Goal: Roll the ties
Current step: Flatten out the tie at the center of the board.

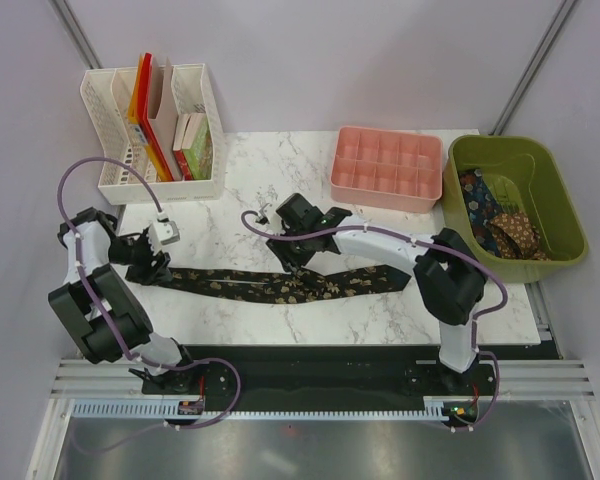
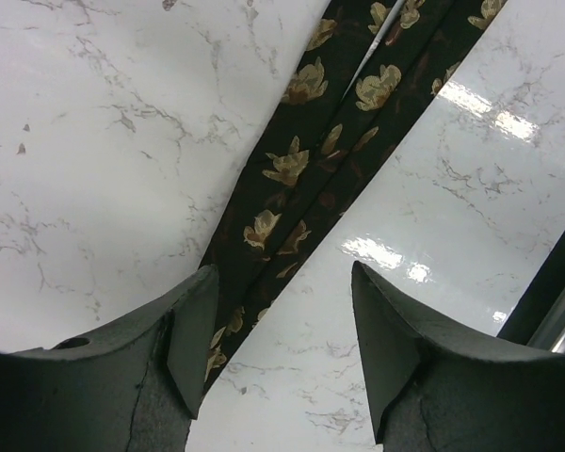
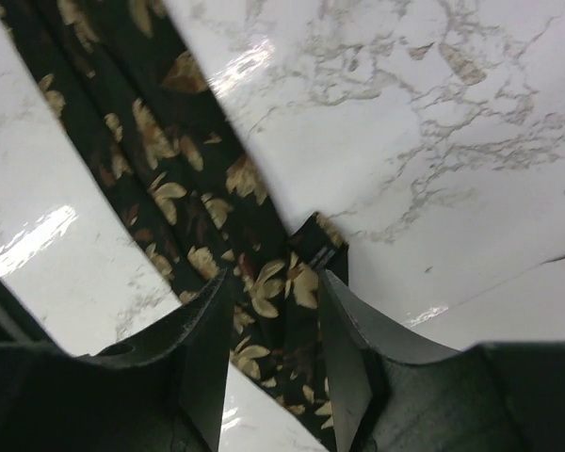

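Floral tie [image 1: 280, 286] laid flat across marble table [image 1: 380, 312]. Left gripper [image 2: 281, 320] held open over narrow end; right gripper [image 3: 275, 330] open above tie middle.

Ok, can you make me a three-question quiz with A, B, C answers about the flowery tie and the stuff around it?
1. Where is the flowery tie? A on the floor; B on the marble table; C hanging on a hook.
2. What colour is the bin holding other ties? A green; B red; C blue.
3. How does the flowery tie lie? A rolled up; B knotted; C stretched out long.
Answers: 1 B, it lies across the marble. 2 A, its walls are green. 3 C, it runs in one long strip.
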Tool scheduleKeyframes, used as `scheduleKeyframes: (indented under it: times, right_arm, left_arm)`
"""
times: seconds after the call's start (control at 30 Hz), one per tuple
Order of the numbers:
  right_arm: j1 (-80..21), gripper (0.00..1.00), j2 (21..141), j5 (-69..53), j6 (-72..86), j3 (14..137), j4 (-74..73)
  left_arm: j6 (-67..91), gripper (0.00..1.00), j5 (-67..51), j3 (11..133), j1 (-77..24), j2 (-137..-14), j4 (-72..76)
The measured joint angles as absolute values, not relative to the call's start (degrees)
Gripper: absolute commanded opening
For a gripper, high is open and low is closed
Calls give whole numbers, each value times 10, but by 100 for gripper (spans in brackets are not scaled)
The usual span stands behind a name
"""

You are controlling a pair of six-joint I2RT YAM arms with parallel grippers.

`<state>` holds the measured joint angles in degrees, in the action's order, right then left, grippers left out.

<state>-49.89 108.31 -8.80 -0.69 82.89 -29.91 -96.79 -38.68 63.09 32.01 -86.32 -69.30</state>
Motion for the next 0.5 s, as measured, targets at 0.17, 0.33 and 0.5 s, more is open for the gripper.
scheduleKeyframes:
  times: [0.17, 0.33, 0.5]
  right_arm:
    - [-498, 41, 1136, -41, -4, 863, -295]
    - [-498, 41, 1164, -22, -2, 867, -295]
    - [-498, 42, 1185, -19, -2, 869, -296]
  left_arm:
    - [-968, 66, -386, 608, 320, -861, -682]
    - [-968, 67, -387, 607, 320, -861, -671]
    - [-968, 68, -389, 607, 320, -861, -669]
